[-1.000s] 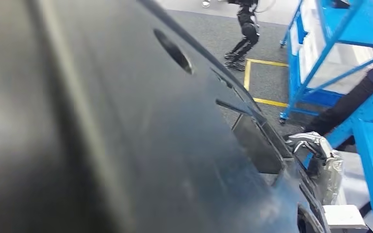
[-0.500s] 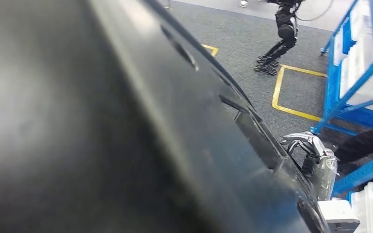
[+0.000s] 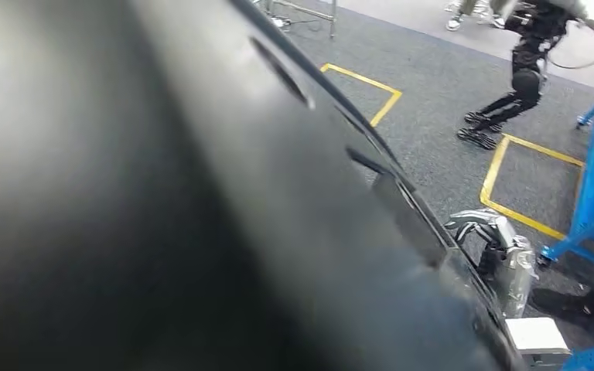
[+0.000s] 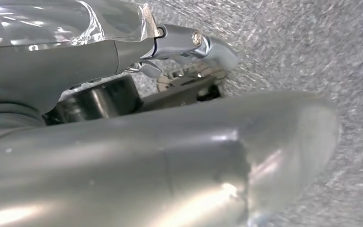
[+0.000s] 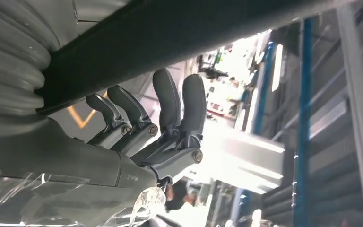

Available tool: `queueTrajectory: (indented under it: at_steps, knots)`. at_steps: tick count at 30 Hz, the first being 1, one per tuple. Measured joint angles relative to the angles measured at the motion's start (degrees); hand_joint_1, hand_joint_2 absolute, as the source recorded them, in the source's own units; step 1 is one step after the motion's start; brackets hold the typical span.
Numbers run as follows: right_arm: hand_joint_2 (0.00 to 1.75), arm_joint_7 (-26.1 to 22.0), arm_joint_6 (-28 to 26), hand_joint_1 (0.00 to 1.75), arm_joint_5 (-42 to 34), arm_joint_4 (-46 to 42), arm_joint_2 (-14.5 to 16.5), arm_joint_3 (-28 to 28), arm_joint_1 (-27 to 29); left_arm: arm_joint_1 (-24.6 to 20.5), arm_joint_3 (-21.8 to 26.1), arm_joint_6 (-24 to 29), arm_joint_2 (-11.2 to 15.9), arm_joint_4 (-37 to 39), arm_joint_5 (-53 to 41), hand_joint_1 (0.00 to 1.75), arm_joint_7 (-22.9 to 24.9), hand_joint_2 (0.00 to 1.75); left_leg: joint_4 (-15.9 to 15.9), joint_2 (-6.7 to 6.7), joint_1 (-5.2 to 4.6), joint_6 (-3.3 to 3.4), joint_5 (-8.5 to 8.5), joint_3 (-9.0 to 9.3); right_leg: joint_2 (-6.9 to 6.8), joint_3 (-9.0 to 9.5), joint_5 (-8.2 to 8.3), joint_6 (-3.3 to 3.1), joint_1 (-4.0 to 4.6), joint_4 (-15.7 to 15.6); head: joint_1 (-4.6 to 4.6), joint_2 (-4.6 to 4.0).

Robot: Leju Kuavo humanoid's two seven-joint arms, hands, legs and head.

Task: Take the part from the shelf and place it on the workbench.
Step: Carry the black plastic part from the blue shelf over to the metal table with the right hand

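The part [image 3: 201, 201], one large black panel, is held close before the head camera and covers most of the head view; its long edge slants from the upper middle of that view down to the lower right, and an oval slot and a rectangular cut-out lie near this edge. The right hand [image 3: 489, 246] holds the panel at its lower right edge: in the right wrist view the dark fingers [image 5: 170, 101] curl up against the underside of the black edge [image 5: 170, 33]. In the left wrist view the left hand [image 4: 189, 71] is seen over grey carpet, with a smooth grey rounded shape in front of it; whether it grips anything I cannot tell. Beyond the panel lies grey carpet [image 3: 433, 100] with two yellow taped squares, the nearer at [image 3: 371, 85]. One other dark humanoid robot [image 3: 522, 73] stands far off, and a blue shelf frame [image 3: 592, 197] is at the right. Compared with a second ago the whole view has swung: shelf and floor marks sit further right, while the panel and right hand keep their place.
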Motion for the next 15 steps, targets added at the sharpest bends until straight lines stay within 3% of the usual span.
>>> queueTrajectory:
  at_steps: [2,3,4,5,7,9,11,13,15]
  knots:
    - [1.75,-0.26,-0.02,1.75,-0.15,0.1,0.03,-0.07,0.21,-0.1,0.0,0.01,-0.05,-0.01,0.02,0.0,0.23,0.0,0.02,-1.6,0.03,0.27,-0.06,0.17,1.42,-4.48,-2.24,0.09,0.01,7.37,0.0,-0.01]
    - [1.75,-0.35,-0.02,1.75,-0.23,0.17,0.07,-0.07,0.32,-0.05,0.0,0.07,-0.07,-0.01,0.03,0.0,0.41,0.0,0.04,-2.49,0.04,0.29,-0.11,0.28,1.59,-5.82,-1.92,0.15,0.02,8.83,-0.01,-0.01]
    - [1.75,-0.44,-0.02,1.75,-0.28,0.22,0.11,-0.09,0.38,0.02,0.0,0.13,-0.06,-0.01,0.03,0.0,0.64,0.0,0.06,-3.41,0.06,0.26,-0.17,0.46,1.69,-5.99,-0.37,0.17,-0.02,7.85,-0.02,-0.01]
    - [1.75,-0.56,-0.03,1.75,-0.38,0.25,0.15,-0.13,0.46,0.08,0.0,0.2,-0.05,-0.01,0.02,0.0,0.87,0.0,0.09,-4.35,0.11,0.15,-0.27,0.69,2.1,-5.06,2.07,0.2,-0.1,4.69,-0.02,-0.01]
    - [1.75,-0.84,-0.04,1.75,-0.67,0.3,0.19,-0.25,0.69,0.06,-0.01,0.34,-0.04,-0.01,-0.07,0.0,1.53,0.0,0.29,-6.0,0.14,-0.26,-0.56,0.94,4.56,-2.04,6.36,0.19,-0.41,-3.35,-0.03,-0.01]
    - [1.75,-1.04,-0.04,1.75,-0.88,0.37,0.28,-0.33,0.91,0.02,-0.03,0.51,-0.02,-0.01,-0.28,0.0,2.26,0.0,0.43,-7.16,0.11,-0.78,-0.69,0.71,6.16,-0.6,7.56,-0.16,-0.52,-7.06,-0.13,-0.01]
    - [1.75,-1.13,-0.04,1.75,-0.91,0.42,0.42,-0.36,0.96,0.15,-0.06,0.62,0.07,0.01,-0.48,0.0,2.73,0.0,0.41,-8.09,0.21,-1.26,-0.61,0.39,5.05,-0.52,7.57,-0.8,-0.39,-7.26,-0.25,-0.02]
    - [1.75,-1.18,-0.04,1.75,-0.91,0.43,0.52,-0.41,1.04,0.29,-0.18,0.67,0.15,0.01,-0.58,0.0,2.89,0.0,1.91,-6.09,0.13,-1.9,-1.6,-0.32,3.75,-0.41,7.65,-1.45,-0.44,-7.4,-0.43,-0.03]
    - [1.75,-1.2,-0.04,1.75,-0.89,0.44,0.61,-0.56,1.38,0.14,-0.38,0.74,0.16,0.01,-0.67,0.0,2.91,0.0,7.77,-2.44,0.23,-2.65,-4.81,-3.04,2.57,-0.3,7.58,-1.98,-0.47,-7.47,-0.67,-0.03]
